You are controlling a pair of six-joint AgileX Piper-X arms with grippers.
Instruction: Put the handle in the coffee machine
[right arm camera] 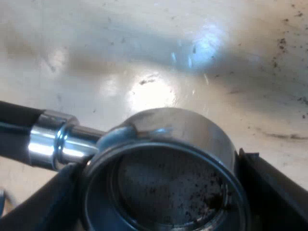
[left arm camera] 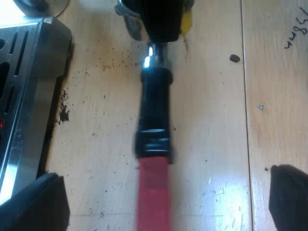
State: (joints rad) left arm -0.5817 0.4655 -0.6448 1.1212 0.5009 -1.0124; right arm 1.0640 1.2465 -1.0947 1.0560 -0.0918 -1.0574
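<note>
Pale wooden tabletop (left arm camera: pixel 216 144): right gripper (right arm camera: pixel 159 192) clamps round metal holder (right arm camera: pixel 183 130), left gripper (left arm camera: pixel 159 202) gapes astride its black, red-tipped handle (left arm camera: pixel 155 110); lift toward steel espresso machine (left arm camera: pixel 24 72) seems next.

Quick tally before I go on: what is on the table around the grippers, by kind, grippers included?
metal holder: 1
espresso machine: 1
grippers: 2, left gripper and right gripper
coffee bean: 1
total: 5

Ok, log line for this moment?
right pincer: shut on holder basket | left pincer: open, flanking holder's red end | holder: not yet in machine
</note>
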